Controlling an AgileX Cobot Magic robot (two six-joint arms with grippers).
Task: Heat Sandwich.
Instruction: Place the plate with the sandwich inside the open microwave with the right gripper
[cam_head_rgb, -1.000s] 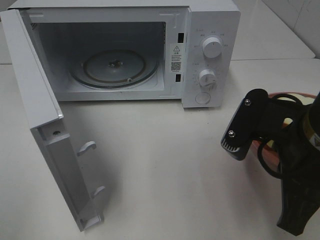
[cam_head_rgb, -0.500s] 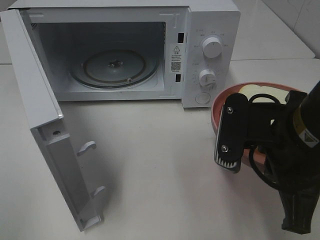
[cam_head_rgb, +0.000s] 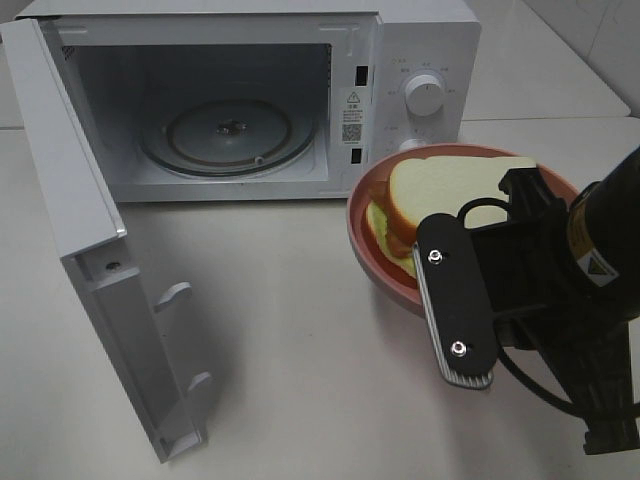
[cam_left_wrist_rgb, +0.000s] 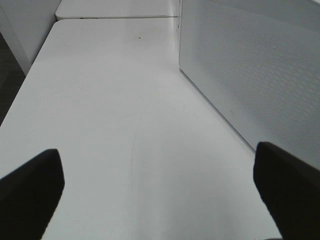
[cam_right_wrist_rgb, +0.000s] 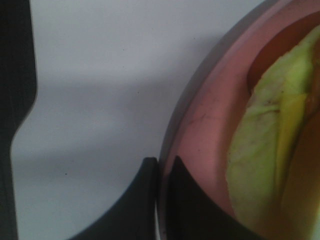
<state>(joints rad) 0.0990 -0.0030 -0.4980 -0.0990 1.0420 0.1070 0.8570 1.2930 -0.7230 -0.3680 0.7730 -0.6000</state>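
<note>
The boxy white microwave (cam_head_rgb: 345, 60) stands on the white bench (cam_head_rgb: 300, 330), door (cam_head_rgb: 70, 220) swung wide to admit the round pink plate (cam_head_rgb: 372, 262), which carries the white-bread sandwich (cam_head_rgb: 450, 190) just before the control panel (cam_head_rgb: 425, 60); right fingers (cam_right_wrist_rgb: 145, 200) clamp shut on its rim, left fingers (cam_left_wrist_rgb: 30, 185) spread wide, empty.

Light: we see bright, even light from above on the white table (cam_head_rgb: 300, 340) | Shadows: soft, right of the microwave door (cam_head_rgb: 120, 340) at lower left, and under the plate (cam_head_rgb: 378, 278) | Focus: exterior view sharp; right wrist view blurs the sandwich (cam_right_wrist_rgb: 270, 135) close up.
</note>
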